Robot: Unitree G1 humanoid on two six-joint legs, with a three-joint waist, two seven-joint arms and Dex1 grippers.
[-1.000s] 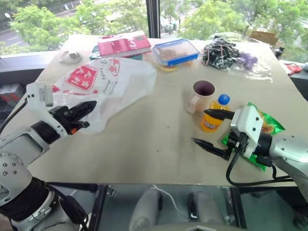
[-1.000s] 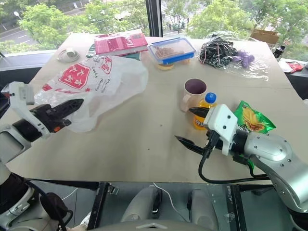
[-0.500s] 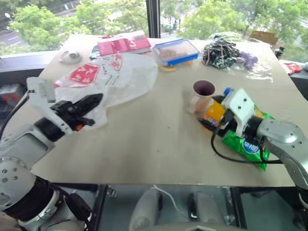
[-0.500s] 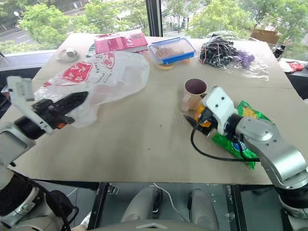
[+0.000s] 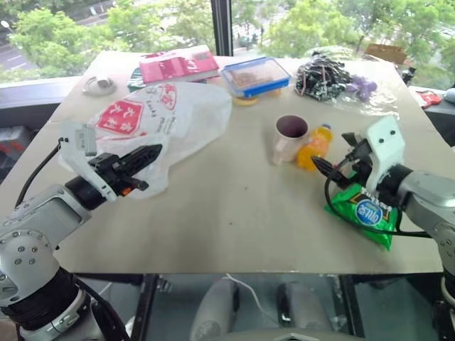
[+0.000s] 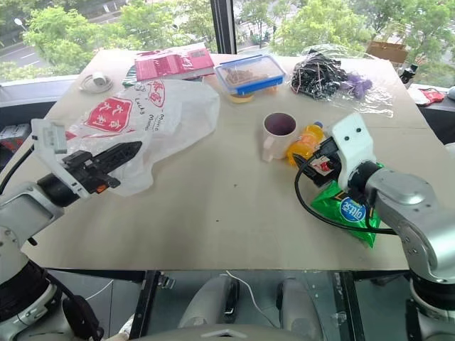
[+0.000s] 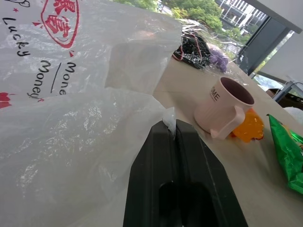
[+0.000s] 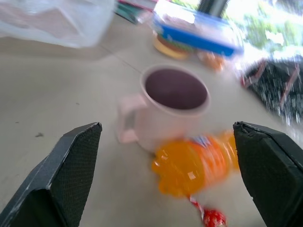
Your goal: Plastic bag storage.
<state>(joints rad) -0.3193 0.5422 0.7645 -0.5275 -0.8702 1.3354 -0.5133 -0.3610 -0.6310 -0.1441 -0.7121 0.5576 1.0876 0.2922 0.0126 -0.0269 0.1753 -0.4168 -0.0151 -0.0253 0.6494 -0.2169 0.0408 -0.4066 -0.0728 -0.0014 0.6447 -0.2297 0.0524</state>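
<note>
I see the left tool [image 7: 173, 130] pinching the bag [image 5: 167, 117], print reading "Lucky Money", on the worktop's [image 5: 227, 206] left. Right tool [image 8: 168, 156] gapes wide toward cup [image 8: 173, 106], lettering partly readable.

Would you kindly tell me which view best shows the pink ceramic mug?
The right wrist view: the pink ceramic mug sits close, its dark inside and handle plain. The left wrist view shows its side; the eye views show it small, mid-table.

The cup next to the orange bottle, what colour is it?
The cup is pale pink, darker inside. The left wrist view shows it best.
</note>
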